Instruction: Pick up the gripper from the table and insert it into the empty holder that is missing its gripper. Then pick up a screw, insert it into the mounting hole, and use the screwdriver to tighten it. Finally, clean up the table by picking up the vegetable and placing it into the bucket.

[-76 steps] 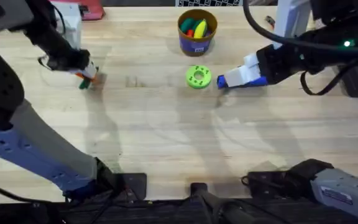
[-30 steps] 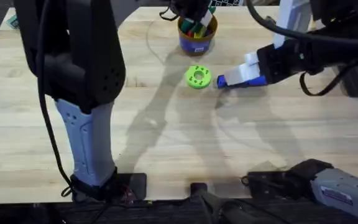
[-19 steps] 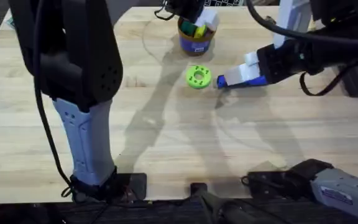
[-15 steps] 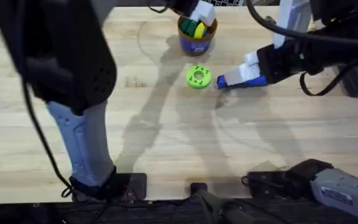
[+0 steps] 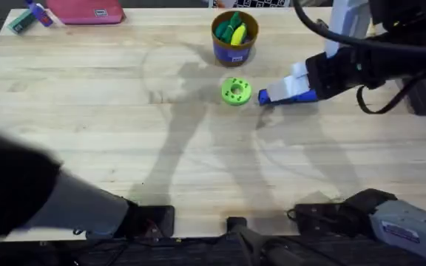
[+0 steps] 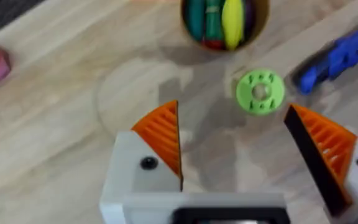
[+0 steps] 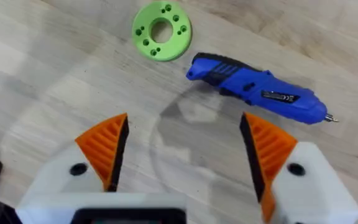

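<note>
**Vegetable in the bucket, both grippers empty**

The bucket (image 5: 234, 35) stands at the far middle of the wooden table (image 5: 124, 125), packed with toy pieces; a dark green one among them (image 6: 196, 15) looks like the vegetable, so the clean-up seems done. The left gripper (image 6: 235, 149) hangs wide open and holds nothing. The right gripper (image 7: 182, 155) is likewise spread wide and empty above the blue screwdriver (image 7: 258, 90), which lies flat beside the bright green disc (image 5: 235, 91).

The withdrawal, by my judgement, is done too: the left arm is already drawn back, clear of the bucket's rim, so nothing tips.

The table is pale butcher-block. A pink case (image 5: 83, 11) sits at its far left edge.
</note>
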You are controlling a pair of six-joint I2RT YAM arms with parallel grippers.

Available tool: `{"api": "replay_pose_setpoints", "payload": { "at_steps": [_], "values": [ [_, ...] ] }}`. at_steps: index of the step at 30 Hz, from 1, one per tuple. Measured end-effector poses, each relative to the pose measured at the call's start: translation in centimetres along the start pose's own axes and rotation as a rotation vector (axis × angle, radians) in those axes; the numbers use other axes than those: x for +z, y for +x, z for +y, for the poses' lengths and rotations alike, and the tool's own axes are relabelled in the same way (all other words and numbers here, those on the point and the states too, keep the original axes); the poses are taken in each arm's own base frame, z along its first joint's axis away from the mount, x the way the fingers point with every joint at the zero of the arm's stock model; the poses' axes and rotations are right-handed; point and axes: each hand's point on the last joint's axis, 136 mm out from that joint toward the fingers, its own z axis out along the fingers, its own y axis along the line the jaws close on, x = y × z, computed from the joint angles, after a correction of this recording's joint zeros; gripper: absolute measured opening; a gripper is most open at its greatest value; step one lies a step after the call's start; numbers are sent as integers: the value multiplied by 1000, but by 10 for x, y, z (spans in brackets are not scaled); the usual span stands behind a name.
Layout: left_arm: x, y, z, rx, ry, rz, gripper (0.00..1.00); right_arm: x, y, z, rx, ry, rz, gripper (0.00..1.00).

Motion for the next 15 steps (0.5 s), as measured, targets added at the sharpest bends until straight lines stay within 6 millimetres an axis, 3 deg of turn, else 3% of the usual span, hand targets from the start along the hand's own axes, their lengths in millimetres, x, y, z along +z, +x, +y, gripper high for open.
{"api": "replay_pose_setpoints", "payload": {
  "at_steps": [6,12,15],
  "values": [
    [-17,83,7,-62,-74,94,988,0,0,0,0,0,0,994],
    [-54,173,8,-203,-141,78,986,0,1,0,1,0,6,994],
    [-67,202,3,-249,-159,29,987,0,7,0,2,1,27,994]
  ]
}}
